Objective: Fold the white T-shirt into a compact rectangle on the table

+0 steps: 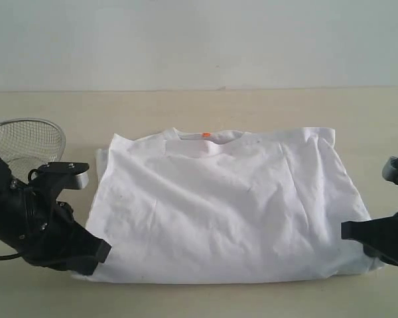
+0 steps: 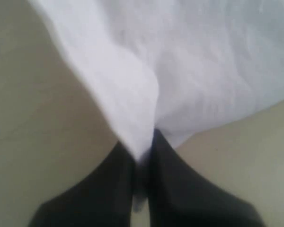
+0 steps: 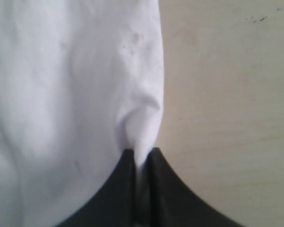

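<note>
Currently left gripper (image 2: pixel 143 153) and right gripper (image 3: pixel 142 158) each clamp a near corner of the white T-shirt (image 1: pixel 225 205), flat on the table (image 1: pixel 252 106). Shirt body extends away toward the collar (image 1: pixel 205 142); near edge (image 1: pixel 225 281) runs arm to arm, both equally close.

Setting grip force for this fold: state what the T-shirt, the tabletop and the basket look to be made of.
The white T-shirt: soft matte cloth, probably cotton knit; it wrinkles and bunches into folds. The table: smooth matte beige board, perhaps laminate; faint specks, no glare. The basket: bright metal wire mesh; the see-through grid glints.
</note>
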Robot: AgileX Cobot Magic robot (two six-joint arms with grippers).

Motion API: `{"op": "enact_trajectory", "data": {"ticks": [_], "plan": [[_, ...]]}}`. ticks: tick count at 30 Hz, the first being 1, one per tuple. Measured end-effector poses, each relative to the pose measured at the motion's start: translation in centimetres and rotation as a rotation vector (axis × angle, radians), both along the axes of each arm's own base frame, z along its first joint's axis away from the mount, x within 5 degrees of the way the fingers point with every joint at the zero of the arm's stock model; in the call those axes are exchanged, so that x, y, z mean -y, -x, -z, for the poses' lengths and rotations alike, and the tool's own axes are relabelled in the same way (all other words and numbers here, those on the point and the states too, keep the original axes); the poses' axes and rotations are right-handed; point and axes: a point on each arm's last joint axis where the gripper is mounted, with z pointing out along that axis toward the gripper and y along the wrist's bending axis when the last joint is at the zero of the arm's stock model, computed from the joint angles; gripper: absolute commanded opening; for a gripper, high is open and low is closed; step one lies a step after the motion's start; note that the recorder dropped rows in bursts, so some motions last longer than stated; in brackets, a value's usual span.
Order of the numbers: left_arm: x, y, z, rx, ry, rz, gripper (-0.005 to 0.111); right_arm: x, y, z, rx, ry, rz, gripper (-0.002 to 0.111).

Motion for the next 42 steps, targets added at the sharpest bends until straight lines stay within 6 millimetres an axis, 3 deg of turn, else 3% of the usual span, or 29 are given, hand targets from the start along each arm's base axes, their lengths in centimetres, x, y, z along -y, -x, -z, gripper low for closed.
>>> {"op": "enact_trajectory", "data": {"ticks": [8, 12, 14, 16, 23, 27, 33, 42], "plan": [[0.0, 0.0, 0.0, -0.002, 0.0, 0.001, 0.007, 0.1, 0.0, 0.0, -0.002, 0.005, 0.007, 0.0], [0.0, 0.0, 0.0, -0.002, 0.0, 0.001, 0.028, 0.1, 0.0, 0.0, -0.002, 0.005, 0.009, 0.0], [0.0, 0.0, 0.0, -0.002, 0.0, 0.001, 0.056, 0.1, 0.0, 0.0, -0.002, 0.005, 0.009, 0.0], [0.1, 0.0, 0.0, -0.009, 0.011, -0.012, 0.061, 0.1, 0.0, 0.0, -0.003, 0.004, 0.01, 0.0], [0.6, 0.8, -0.5, -0.096, 0.082, -0.033, 0.061, 0.1, 0.0, 0.0, -0.003, 0.005, 0.012, 0.0], [0.9, 0.8, -2.6, -0.033, 0.14, -0.03, 0.061, 0.1, 0.0, 0.0, -0.001, 0.005, 0.012, 0.0], [1.1, 0.3, -7.4, 0.108, 0.181, 0.002, 0.061, 0.1, 0.0, 0.0, -0.001, 0.004, 0.013, 0.0], [1.9, -2.6, -10.3, 0.252, 0.237, -0.039, 0.059, 0.1, 0.0, 0.0, -0.003, -0.009, 0.035, 0.0]]}}
